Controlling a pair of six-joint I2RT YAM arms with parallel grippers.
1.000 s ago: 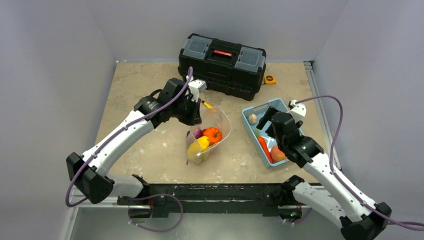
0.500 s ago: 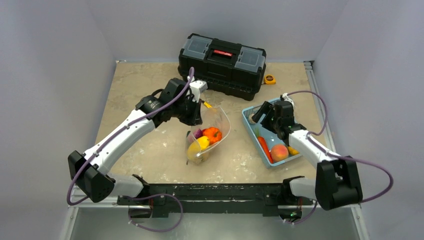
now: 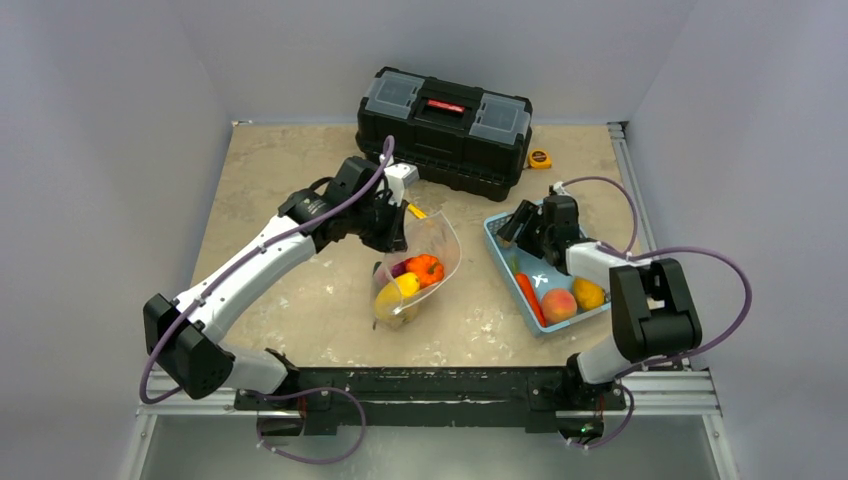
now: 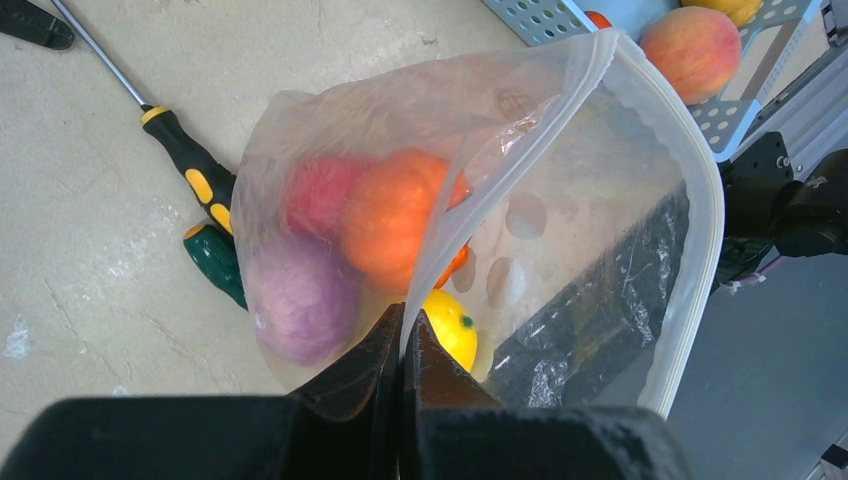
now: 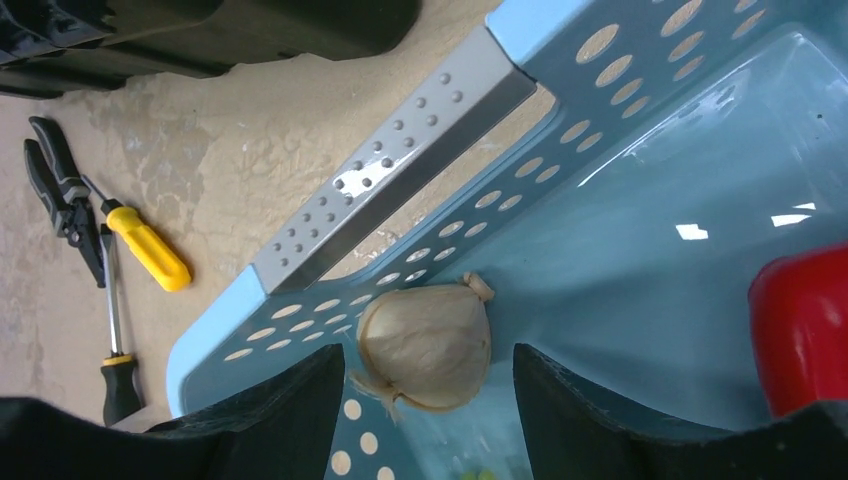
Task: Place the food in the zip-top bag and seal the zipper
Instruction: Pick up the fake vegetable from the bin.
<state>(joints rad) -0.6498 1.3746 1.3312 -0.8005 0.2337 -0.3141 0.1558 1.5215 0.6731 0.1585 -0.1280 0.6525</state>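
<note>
The zip-top bag (image 3: 420,265) stands on the desk (image 3: 290,180) just left of the light blue basket (image 3: 600,312). Its long axis runs from its filled bottom at the near end up to its mouth at the far end. The mouth gapes up and toward the basket. The zipper (image 4: 700,200) is unsealed and curves in a wide loop around the mouth. The left tool (image 4: 402,340) is pressed together on the bag's rim on the side away from the basket, pinching the plastic and holding it up. Inside the bag lie an orange fruit (image 4: 395,215), a red one (image 4: 315,190), a purple one (image 4: 300,295) and a yellow one (image 4: 450,330).

The right tool (image 5: 428,352) is down in the basket's far left corner, its fingers (image 5: 300,400) spread on either side of a pale garlic bulb (image 5: 425,345), which rests against the perforated wall. Whether either finger touches the bulb I cannot tell. Deeper in the basket, a carrot (image 3: 528,296) lies along the left wall, its long axis matching the basket's. A peach (image 3: 558,303) and a yellow fruit (image 3: 589,293) sit at the near end.
</note>
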